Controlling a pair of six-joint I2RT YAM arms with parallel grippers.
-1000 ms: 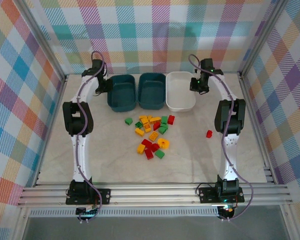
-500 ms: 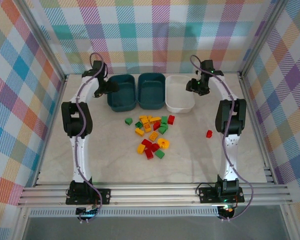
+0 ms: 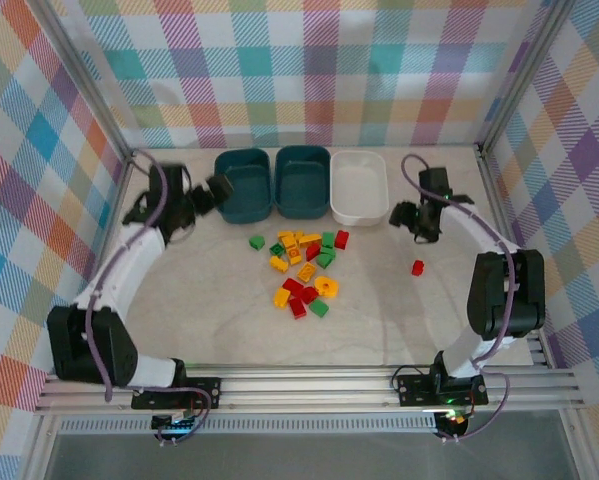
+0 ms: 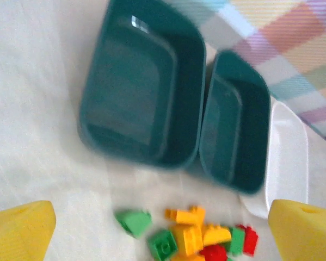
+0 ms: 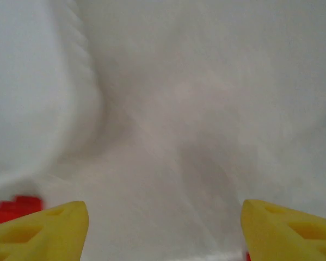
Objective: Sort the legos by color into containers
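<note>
Plaid walls enclose a pale desk (image 3: 179, 320). Legos (image 3: 304, 270) lie clustered centrally, one red stray (image 3: 417, 267) at three o'clock; containers (image 3: 304, 185) stand at twelve. Left gripper (image 3: 212, 193) and right gripper (image 3: 411, 222) both gape, holding nothing. Bricks judged light, rigid, slick: pinch flat sides.

We list three containers side by side in a row at the far end of the table (image 3: 209, 310): the left teal tub (image 3: 243, 186), the middle teal tub (image 3: 303, 182) and the white tub (image 3: 359, 186). Near the table's middle we enter a loose cluster of legos (image 3: 301, 268) in red, yellow-orange and green, many touching, with a lone red brick (image 3: 417, 267) well apart to the right. We record the left gripper (image 3: 215, 192) just beside the left teal tub's left wall, jaws apart, and the right gripper (image 3: 409, 216) near the white tub's near right corner, between that tub and the lone red brick.
</note>
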